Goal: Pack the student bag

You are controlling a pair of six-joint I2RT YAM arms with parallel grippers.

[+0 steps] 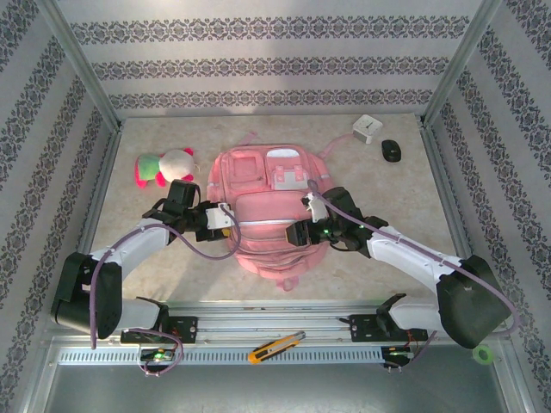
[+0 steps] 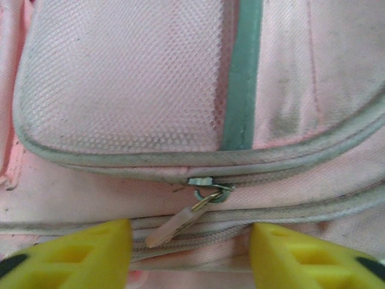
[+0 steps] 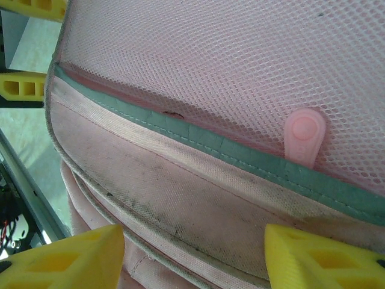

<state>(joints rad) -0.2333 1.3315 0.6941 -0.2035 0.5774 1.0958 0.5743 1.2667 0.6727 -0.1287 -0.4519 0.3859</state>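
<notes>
Big soft pink bag (image 1: 267, 245), flat on the pale, stone-look table (image 1: 405, 206), right in between the two pincers. Cloth all over, a bit grubby, with rounded pockets on top.

Left pincer (image 1: 225, 222) at one side of the bag, right pincer (image 1: 301, 231) at the other, nose to nose across the front pocket.

Left pincer: open, with hard yellow tips (image 2: 66, 256) set apart and nothing held. In the gap between those tips, a thin, flat, see-through pink zip pull (image 2: 174, 226) on a little metal ring, touching neither tip. Just ahead of the tips, zip lines edged with round grey cord (image 2: 120, 158), bent like a smile. Further ahead, a net pocket (image 2: 126, 78) full of tiny holes, with a smooth green strip (image 2: 243, 78) going straight away from the pincer.

Right pincer: wide too, with chunky yellow tips well apart and dirty pink cloth in the gap. Hard to tell if the tips touch that cloth. Ahead of it, a rough woven band with dark marks, then the same kind of green strip with a line of stitches, then more pink net. Ahead and over toward the right-hand tip, a small pink tab (image 3: 304, 137) with a round head, like a tiny paddle.

Past the left pincer, on the side away from the bag, a fluffy toy (image 1: 164, 168) in pink, white and green. Far beyond the right pincer, near the back corner, a white box (image 1: 368, 129) with soft corners and a small black lump (image 1: 392, 151) just beside it. Behind both pincers, down by the arm bases, a long thin knife (image 1: 275, 347) with an orange and yellow handle, lying on a metal rail.
</notes>
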